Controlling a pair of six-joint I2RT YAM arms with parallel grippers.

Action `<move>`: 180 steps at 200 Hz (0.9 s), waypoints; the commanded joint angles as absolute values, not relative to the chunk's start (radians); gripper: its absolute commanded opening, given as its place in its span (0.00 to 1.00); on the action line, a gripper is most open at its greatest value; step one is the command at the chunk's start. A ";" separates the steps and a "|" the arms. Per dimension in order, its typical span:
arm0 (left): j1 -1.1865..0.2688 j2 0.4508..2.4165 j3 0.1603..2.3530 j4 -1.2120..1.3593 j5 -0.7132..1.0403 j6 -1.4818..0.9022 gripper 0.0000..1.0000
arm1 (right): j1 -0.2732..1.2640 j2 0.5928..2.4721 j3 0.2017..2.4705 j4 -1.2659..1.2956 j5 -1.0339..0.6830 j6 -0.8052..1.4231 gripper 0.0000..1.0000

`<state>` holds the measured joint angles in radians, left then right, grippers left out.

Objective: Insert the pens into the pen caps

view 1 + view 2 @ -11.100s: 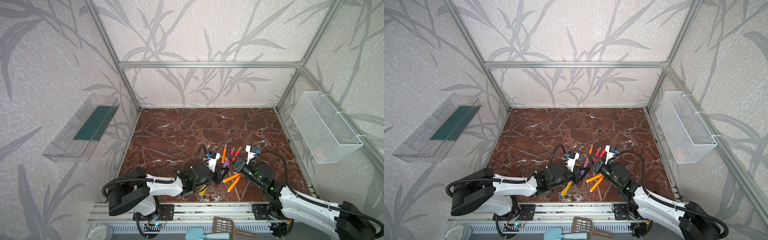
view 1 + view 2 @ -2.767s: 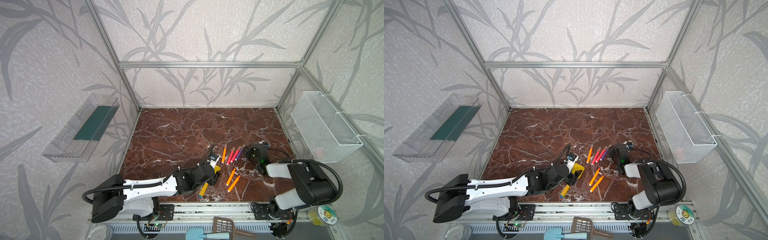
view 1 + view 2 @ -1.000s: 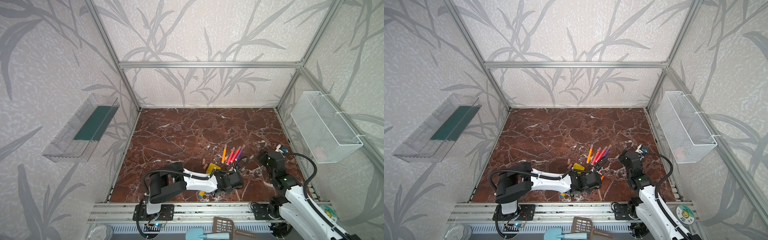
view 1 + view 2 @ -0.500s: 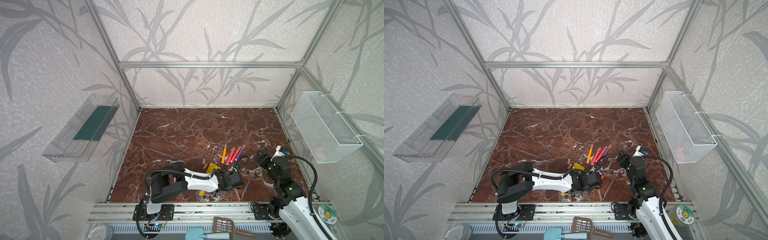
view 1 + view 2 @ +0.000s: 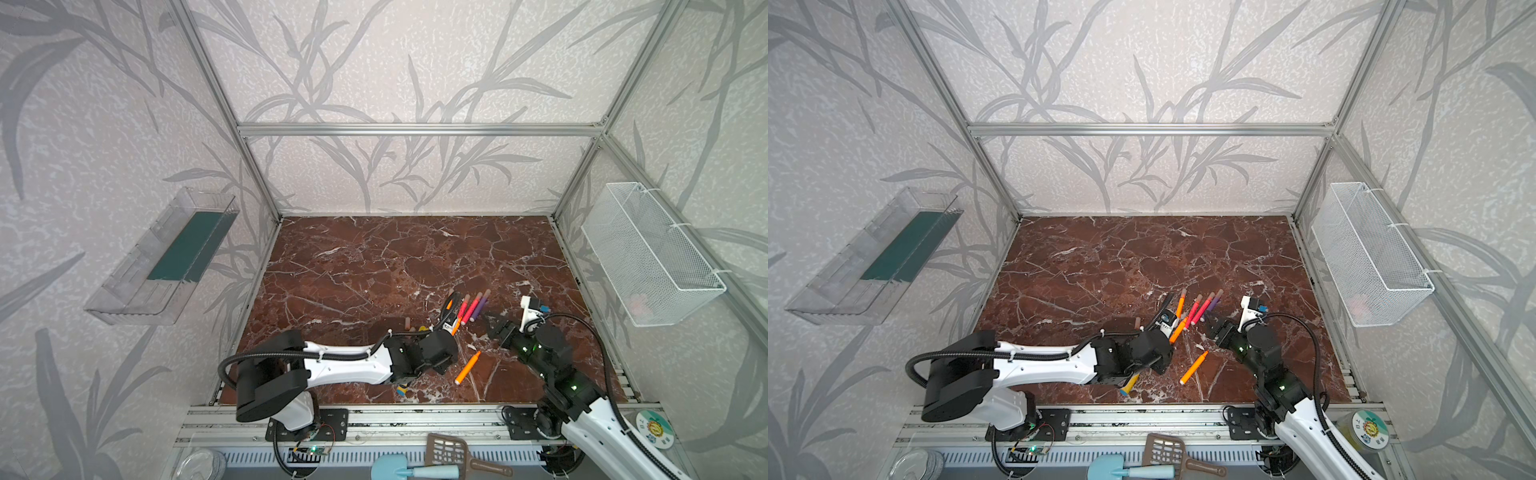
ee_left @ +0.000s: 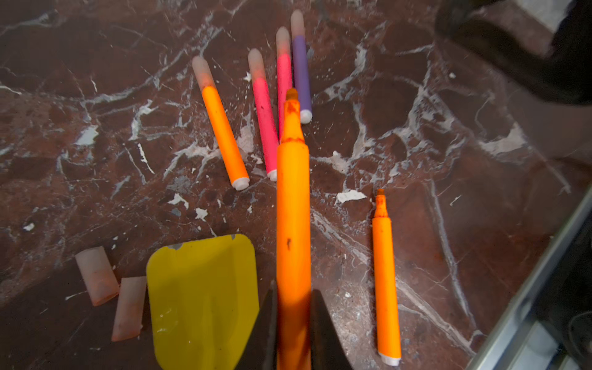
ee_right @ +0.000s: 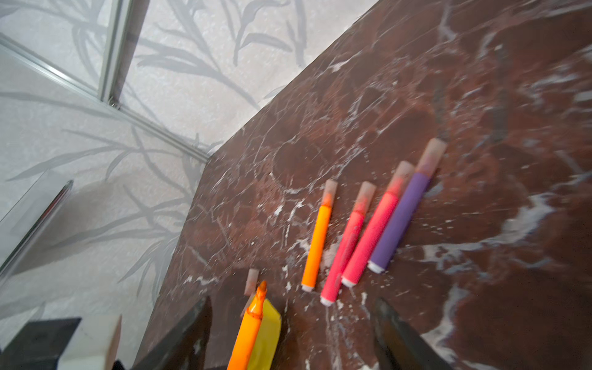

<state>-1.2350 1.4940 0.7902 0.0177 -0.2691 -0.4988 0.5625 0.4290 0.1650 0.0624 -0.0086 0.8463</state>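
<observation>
My left gripper (image 6: 293,320) is shut on an uncapped orange pen (image 6: 293,208), which it holds above the marble floor, tip pointing away. In both top views this held pen (image 5: 456,326) (image 5: 1177,330) is near the front middle. My right gripper (image 7: 291,333) (image 5: 492,328) stands open and empty just to its right. An orange, two pink and a purple pen (image 6: 224,134) (image 5: 1204,309) lie in a row with caps on. Another uncapped orange pen (image 5: 467,368) (image 6: 386,282) lies loose. Two loose pen caps (image 6: 96,278) (image 6: 128,307) lie beside the yellow shovel.
The yellow toy shovel (image 6: 201,298) (image 5: 1129,384) lies under my left wrist. A wire basket (image 5: 648,257) hangs on the right wall and a clear tray (image 5: 166,257) on the left wall. A brown scoop (image 5: 457,453) lies on the front ledge.
My left gripper has shut on the orange pen and lifted it off the floor. My right gripper has swung left toward the middle, still open.
</observation>
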 commanded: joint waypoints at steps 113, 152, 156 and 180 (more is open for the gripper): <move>-1.235 1.375 0.719 0.172 -0.204 -0.471 0.02 | 0.862 0.886 0.269 0.440 0.182 0.910 0.56; -1.235 1.361 0.698 0.184 -0.205 -0.471 0.03 | 0.877 0.927 0.277 0.477 0.176 0.923 0.44; -1.235 1.361 0.696 0.184 -0.204 -0.471 0.03 | 0.879 0.931 0.279 0.479 0.175 0.925 0.41; -1.235 1.368 0.696 0.188 -0.206 -0.468 0.03 | 0.887 0.946 0.283 0.485 0.177 0.933 0.18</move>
<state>-1.2350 1.3811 0.7094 0.1581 -0.2016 -0.4797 0.8745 0.9348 0.2512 0.4511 0.1574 0.9302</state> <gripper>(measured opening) 0.147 0.258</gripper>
